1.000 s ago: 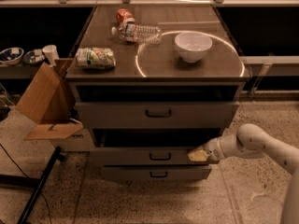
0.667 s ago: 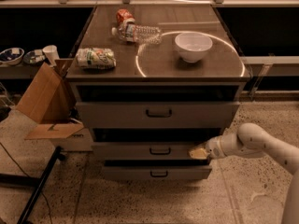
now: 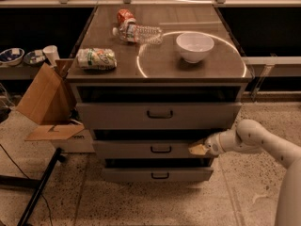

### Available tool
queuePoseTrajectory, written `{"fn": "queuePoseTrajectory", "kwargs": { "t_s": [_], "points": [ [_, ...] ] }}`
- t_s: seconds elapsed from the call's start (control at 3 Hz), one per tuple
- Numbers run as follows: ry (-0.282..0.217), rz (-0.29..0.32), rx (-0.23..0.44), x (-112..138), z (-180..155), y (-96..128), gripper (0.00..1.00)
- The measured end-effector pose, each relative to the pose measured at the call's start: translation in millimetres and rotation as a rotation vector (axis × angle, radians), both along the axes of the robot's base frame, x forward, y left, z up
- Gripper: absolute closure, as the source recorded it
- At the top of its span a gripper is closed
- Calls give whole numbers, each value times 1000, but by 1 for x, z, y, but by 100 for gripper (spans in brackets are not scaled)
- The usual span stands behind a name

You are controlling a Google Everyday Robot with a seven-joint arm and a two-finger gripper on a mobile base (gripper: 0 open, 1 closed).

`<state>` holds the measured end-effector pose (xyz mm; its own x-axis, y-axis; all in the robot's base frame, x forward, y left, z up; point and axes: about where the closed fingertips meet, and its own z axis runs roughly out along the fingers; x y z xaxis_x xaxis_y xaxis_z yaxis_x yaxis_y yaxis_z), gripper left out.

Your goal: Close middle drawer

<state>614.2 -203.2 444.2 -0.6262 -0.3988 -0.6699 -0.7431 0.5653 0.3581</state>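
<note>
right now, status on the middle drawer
Gripper at right end of middle drawer front. Drawer looks still open. Nothing seen blocking it.

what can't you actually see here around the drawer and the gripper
- Camera view: the middle drawer tray interior, dark and hidden under the top drawer.
- Camera view: whether the gripper, at the middle drawer's right end, touches it; the gripper covers that spot.
- Camera view: the robot arm base, cut off by the right edge.

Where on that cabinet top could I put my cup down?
The front middle of the cabinet top is bare, between the green bag and the white bowl; so is the back right, behind the bowl. The back left is crowded by the bottle and red packet. The gripper is below, at the middle drawer.
</note>
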Motion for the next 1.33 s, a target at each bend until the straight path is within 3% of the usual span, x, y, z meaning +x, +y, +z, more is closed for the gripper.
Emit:
{"fn": "queuePoseTrajectory", "kwargs": {
  "t_s": [0.33,1.0,1.33],
  "points": [
    [-5,-44,10,-1,5,0,100],
    [-14,-112,26,-38,10,4,100],
    [-14,-112,26,-38,10,4,100]
  ]
}}
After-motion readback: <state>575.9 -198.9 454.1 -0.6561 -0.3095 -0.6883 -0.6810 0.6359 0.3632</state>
